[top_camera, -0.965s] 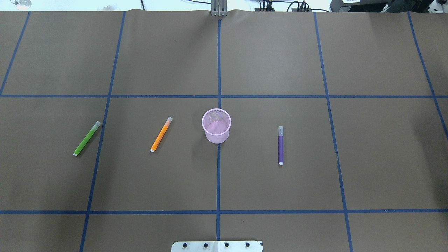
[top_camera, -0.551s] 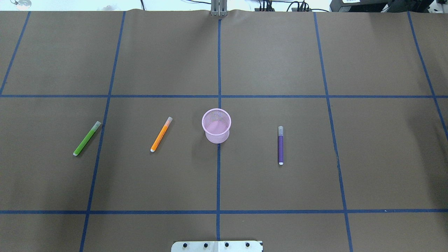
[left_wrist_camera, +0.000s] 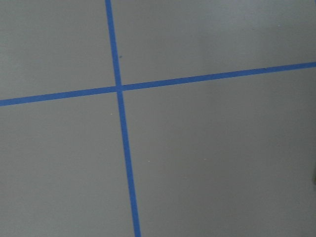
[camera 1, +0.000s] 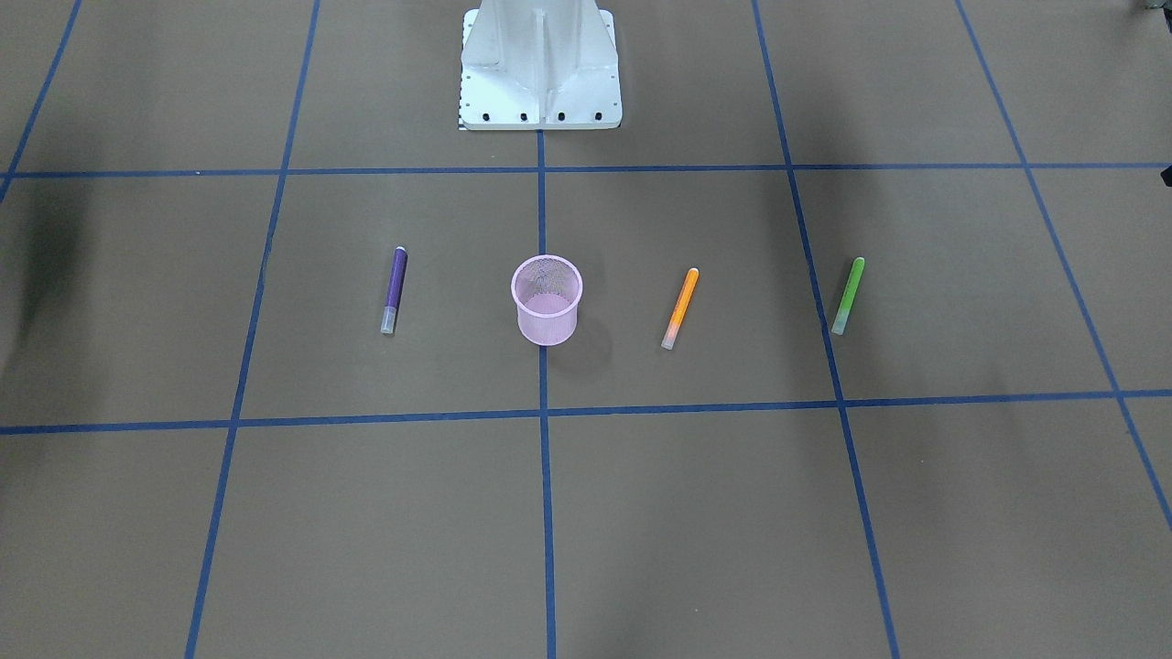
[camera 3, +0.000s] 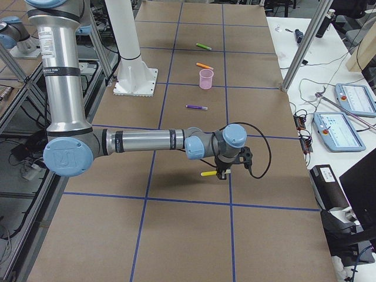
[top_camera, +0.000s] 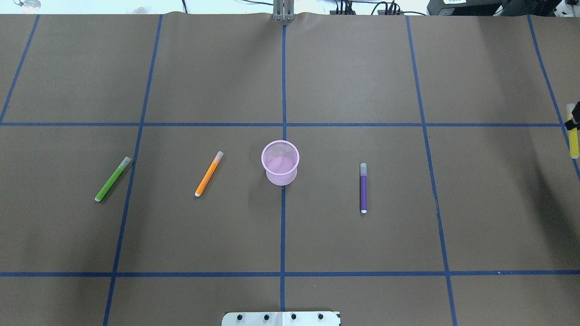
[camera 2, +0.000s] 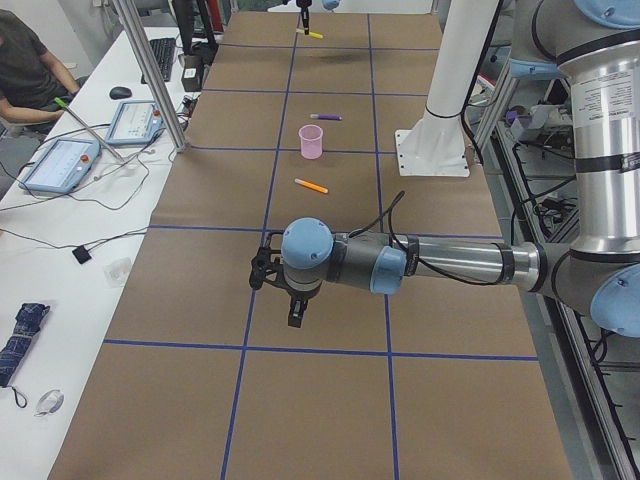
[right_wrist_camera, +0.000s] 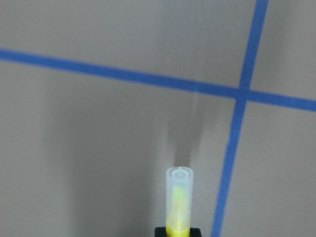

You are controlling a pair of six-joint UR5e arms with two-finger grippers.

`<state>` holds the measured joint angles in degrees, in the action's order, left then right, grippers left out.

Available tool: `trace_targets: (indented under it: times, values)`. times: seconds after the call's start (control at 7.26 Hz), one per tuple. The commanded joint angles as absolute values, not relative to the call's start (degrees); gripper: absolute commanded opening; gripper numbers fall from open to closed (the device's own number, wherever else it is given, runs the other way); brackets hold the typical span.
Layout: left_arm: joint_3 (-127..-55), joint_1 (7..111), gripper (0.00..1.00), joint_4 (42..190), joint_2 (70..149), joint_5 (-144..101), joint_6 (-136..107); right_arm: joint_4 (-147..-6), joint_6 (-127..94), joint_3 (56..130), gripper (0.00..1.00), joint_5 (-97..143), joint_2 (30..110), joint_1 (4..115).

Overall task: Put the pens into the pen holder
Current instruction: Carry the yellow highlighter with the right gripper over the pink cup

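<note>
**Holding the yellow pen at the worktop's right end, pen holder not yet filled**

The right tool (camera 3: pixel 222 171) is clamped on the yellow pen (top_camera: pixel 573 142) close to its pale cap. The pen lies roughly level, well clear of the worktop (top_camera: pixel 362 77) near its right edge. The step in hand looks like the carry toward the pen holder (top_camera: pixel 281 177), which stands upright at mid-worktop, well apart from the tool.

Next, the pen needs to travel inward, be tipped upright and centred over the rim before release. The light mesh cup would likely shift if nudged.

No pen shows inside the holder. The purple pen (top_camera: pixel 363 189) lies on its right, the orange pen (top_camera: pixel 208 174) on its left, and the green pen (top_camera: pixel 112 180) further toward the left edge.

The left tool (camera 2: pixel 296 316) hangs over bare worktop at the left end. Its jaws stand wide open.
</note>
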<state>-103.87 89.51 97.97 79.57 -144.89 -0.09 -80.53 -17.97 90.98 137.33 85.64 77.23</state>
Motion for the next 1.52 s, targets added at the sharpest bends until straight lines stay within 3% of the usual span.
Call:
trace_targets:
  times: [0.0, 0.28, 0.83, 1.1, 1.38]
  values:
    - [-103.4, 89.5, 1.0, 98.3, 79.8, -145.4, -0.1, -68.1, -42.1, 97.4, 0.0, 136.0, 83.9, 73.0]
    - [-103.4, 89.2, 1.0, 98.3, 81.5, -145.4, -0.1, -59.9, -65.7, 99.7, 0.0, 127.1, 78.0, 63.4]
    - [-103.4, 86.3, 1.0, 98.4, 85.0, -145.4, -5.2, -63.2, -91.0, 108.5, 0.0, 98.3, 66.2, 39.3]
    - [-103.3, 85.2, 1.0, 98.4, 86.4, -144.9, -6.3, -72.4, -94.4, 107.8, 0.0, 87.3, 58.0, 31.8]
    - [-103.2, 84.6, 1.0, 98.4, 86.7, -144.6, -6.5, -72.4, -99.4, 105.6, 0.0, 79.7, 55.3, 27.7]
